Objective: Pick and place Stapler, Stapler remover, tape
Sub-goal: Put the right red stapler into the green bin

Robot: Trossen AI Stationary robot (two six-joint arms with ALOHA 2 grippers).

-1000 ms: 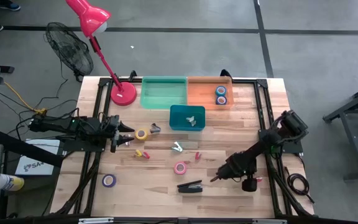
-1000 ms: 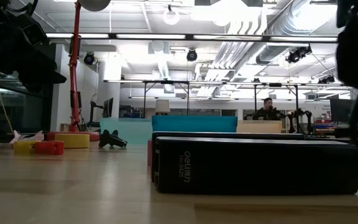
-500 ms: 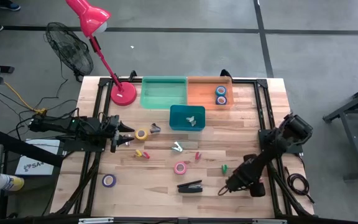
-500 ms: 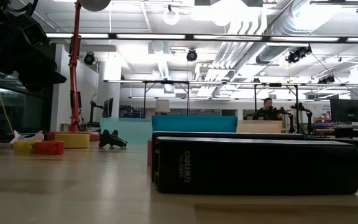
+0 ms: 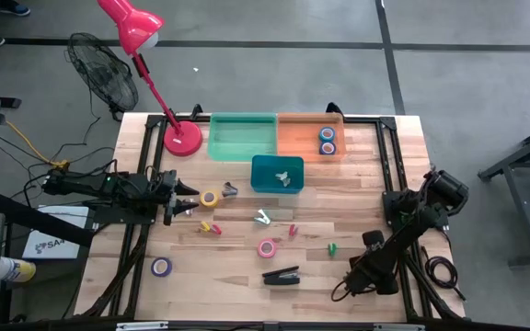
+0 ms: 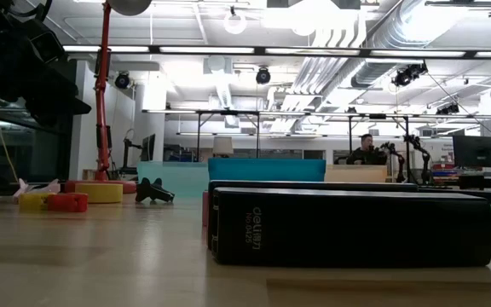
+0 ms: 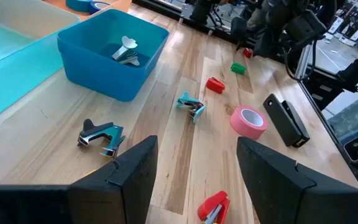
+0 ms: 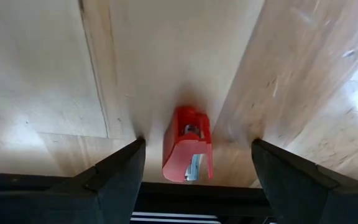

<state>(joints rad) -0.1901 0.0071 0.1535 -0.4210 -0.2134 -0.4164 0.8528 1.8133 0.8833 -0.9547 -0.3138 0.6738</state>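
The stapler (image 5: pixel 282 275) is lying lengthwise along the table's near edge (image 5: pixel 247 321); the right gripper (image 5: pixel 350 287), fingers spread, is straddling a red staple remover (image 8: pixel 187 152), while the left gripper (image 5: pixel 189 196) is waiting half-spread.

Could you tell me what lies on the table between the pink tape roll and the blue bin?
In the high view, a teal staple remover lies between the pink tape roll and the blue bin.

We read "deli" with a smaller, illegible line beneath it, printed sideways on the stapler (image 6: pixel 352 226) end in the low view; nothing else was legible.
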